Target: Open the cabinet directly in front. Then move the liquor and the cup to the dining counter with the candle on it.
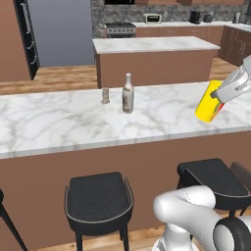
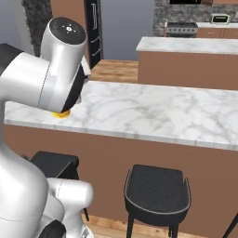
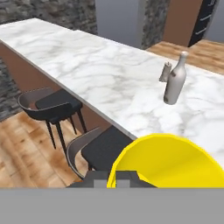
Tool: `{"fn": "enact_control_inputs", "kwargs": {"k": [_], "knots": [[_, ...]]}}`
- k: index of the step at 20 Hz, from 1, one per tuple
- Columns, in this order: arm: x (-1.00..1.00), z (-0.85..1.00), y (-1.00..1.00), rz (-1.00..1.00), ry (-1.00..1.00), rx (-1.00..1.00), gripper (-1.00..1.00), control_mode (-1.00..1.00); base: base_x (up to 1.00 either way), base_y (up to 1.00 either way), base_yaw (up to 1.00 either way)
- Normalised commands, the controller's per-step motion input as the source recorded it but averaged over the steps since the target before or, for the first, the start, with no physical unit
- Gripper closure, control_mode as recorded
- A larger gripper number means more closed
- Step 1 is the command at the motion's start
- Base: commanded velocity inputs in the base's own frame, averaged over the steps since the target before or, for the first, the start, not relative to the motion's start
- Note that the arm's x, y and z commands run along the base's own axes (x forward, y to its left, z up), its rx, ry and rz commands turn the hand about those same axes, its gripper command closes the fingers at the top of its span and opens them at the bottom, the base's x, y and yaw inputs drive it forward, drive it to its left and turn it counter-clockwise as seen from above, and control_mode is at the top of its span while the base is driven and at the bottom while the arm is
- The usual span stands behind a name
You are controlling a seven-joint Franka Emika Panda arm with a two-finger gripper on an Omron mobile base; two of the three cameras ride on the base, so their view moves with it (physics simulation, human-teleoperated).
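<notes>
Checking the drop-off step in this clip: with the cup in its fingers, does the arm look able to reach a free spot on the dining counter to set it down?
Probably yes. The gripper holds the cup tilted over the dining counter, and the marble beneath looks bare; the liquor and candle stand well aside.

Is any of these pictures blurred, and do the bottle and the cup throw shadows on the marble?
Left base view: sharp and evenly lit; the liquor and the candle throw only faint shadows on the dining counter, and none shows under the tilted cup that the gripper holds. Right base view: sharp, no glare. Hand view: the near cup rim looks coarse.
</notes>
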Motion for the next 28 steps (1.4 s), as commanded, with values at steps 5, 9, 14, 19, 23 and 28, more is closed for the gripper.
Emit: {"fn": "enact_control_inputs", "kwargs": {"k": [5, 9, 14, 19, 23, 28], "knots": [[0.09, -0.06, 0.00, 0.00, 0.00, -0.12, 1.00, -1.00, 0.00, 0.00, 0.00], [0.08, -0.01, 0.00, 0.00, 0.00, -0.02, 1.00, -1.00, 0.00, 0.00, 0.00], [0.04, -0.06, 0.00, 0.00, -0.02, 0.01, 1.00, -1.00, 0.00, 0.00, 0.00], [0.06, -0.22, 0.02, 0.00, 0.00, 0.03, 1.00, -1.00, 0.00, 0.00, 0.00], [0.19, -0.27, 0.12, 0.00, 0.00, 0.00, 1.00, -1.00, 0.00, 0.00, 0.00], [0.32, -0.15, 0.28, -0.03, 0.02, 0.00, 1.00, -1.00, 0.00, 0.00, 0.00]]}}
